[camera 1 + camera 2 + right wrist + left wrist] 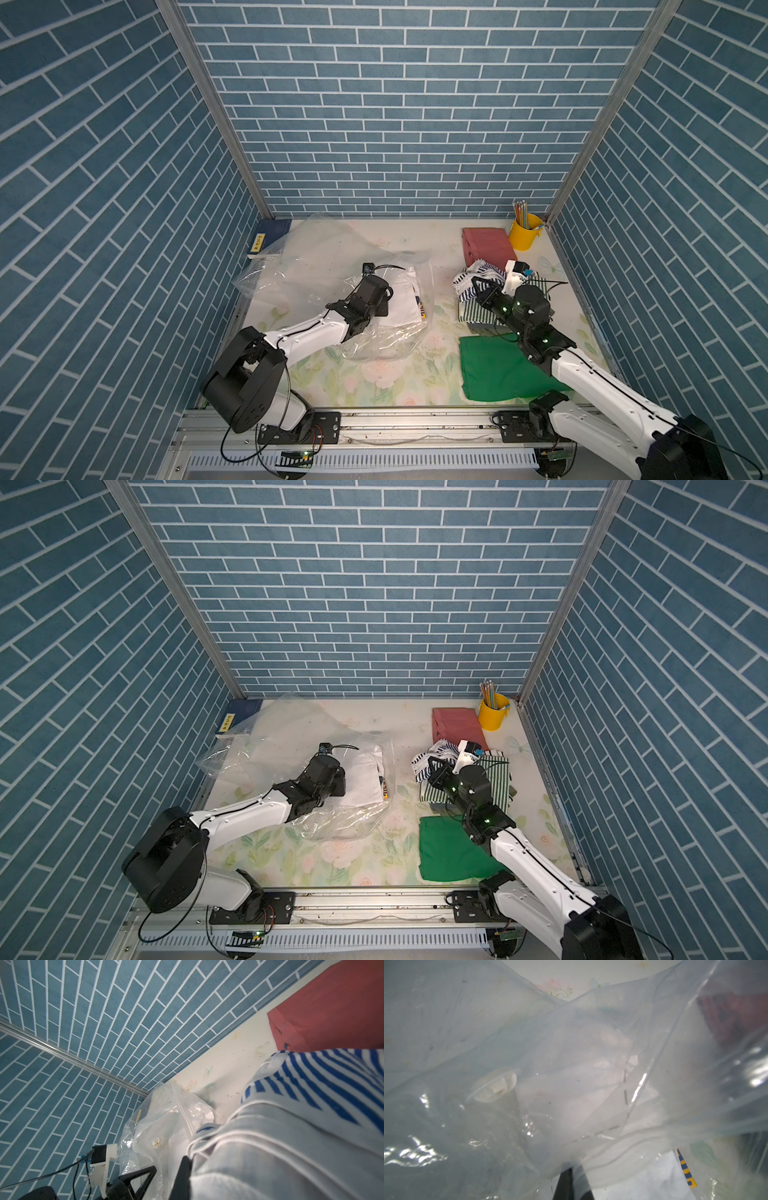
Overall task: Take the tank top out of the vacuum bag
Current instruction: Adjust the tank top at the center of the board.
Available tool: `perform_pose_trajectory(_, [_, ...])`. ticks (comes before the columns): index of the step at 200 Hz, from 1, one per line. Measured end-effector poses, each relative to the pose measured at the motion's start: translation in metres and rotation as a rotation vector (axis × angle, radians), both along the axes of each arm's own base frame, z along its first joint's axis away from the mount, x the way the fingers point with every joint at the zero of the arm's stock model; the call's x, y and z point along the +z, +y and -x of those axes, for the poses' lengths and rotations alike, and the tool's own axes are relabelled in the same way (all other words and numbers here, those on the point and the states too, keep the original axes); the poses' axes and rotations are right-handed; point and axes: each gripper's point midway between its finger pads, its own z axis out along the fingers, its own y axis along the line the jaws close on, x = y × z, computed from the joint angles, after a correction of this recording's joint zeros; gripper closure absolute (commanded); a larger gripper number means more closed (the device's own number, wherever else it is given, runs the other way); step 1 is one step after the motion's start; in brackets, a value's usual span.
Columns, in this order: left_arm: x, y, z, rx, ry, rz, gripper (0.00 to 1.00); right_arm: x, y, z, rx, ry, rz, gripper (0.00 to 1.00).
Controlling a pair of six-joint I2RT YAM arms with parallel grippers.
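Where the floral tabletop [374, 382] sits boxed in by blue brick walls [395, 104], my left gripper [569, 1169] is clenched on the vacuum bag [324, 257] film. My right gripper [480, 291] touches the striped tank top [469, 276], right of centre and outside the bag; how wide it stands I cannot tell.

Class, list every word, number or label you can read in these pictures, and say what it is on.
No text can be read.
The yellow label on the blue book: characters too small.
The blue-and-yellow print on the white garment inside the vacuum bag: cut off, blurred.
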Motion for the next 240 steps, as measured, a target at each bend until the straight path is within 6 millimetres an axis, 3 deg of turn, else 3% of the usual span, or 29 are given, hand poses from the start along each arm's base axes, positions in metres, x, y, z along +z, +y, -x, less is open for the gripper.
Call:
perform_pose_trajectory(9, [0.000, 0.000, 0.000, 0.001, 0.000, -0.001, 1.00, -0.011, 0.002, 0.001, 0.012, 0.026, 0.005, 0.26])
perform_pose_trajectory(37, [0.000, 0.000, 0.000, 0.001, 0.000, -0.001, 1.00, -0.045, -0.003, 0.020, 0.035, 0.118, 0.029, 0.20])
perform_pose_trajectory(83, [0.000, 0.001, 0.000, 0.002, -0.002, -0.003, 1.00, -0.028, -0.021, 0.055, 0.038, 0.121, 0.028, 0.18])
perform_pose_trajectory(138, [0.000, -0.001, 0.000, -0.003, -0.001, 0.002, 1.00, -0.057, -0.030, 0.083, 0.063, 0.290, 0.102, 0.19])
perform_pose_trajectory(172, [0.000, -0.001, 0.000, -0.003, -0.001, 0.002, 1.00, -0.039, -0.033, 0.084, 0.062, 0.293, 0.122, 0.21])
perform_pose_trajectory(213, [0.004, -0.002, -0.002, -0.011, -0.009, -0.001, 1.00, -0.004, -0.024, 0.079, 0.139, 0.263, 0.211, 0.23])
perform_pose_trajectory(240, [0.005, -0.004, -0.004, -0.012, -0.012, 0.002, 1.00, 0.014, -0.033, 0.073, 0.113, 0.218, 0.289, 0.25])
